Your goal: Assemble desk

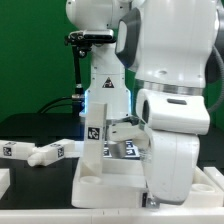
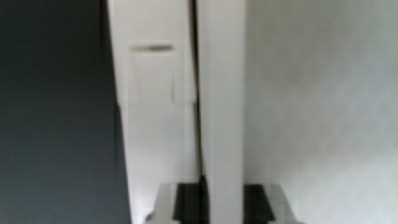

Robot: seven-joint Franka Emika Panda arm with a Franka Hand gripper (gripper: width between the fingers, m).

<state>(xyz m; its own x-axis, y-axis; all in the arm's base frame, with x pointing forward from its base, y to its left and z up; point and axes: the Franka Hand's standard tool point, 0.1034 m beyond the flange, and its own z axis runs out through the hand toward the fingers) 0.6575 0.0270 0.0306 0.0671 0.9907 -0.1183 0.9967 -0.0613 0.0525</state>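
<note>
At the exterior view's centre a desk leg (image 1: 95, 140) stands upright on the tabletop panel (image 1: 100, 184), with the gripper (image 1: 122, 128) just beside it toward that view's right. Wrist view: jaws pressed together on something, the leg (image 2: 157, 110) stretching lengthwise ahead

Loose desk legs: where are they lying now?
In the exterior view, the loose legs lie on the black table at that view's left, apart from the tabletop panel at bottom centre.
</note>
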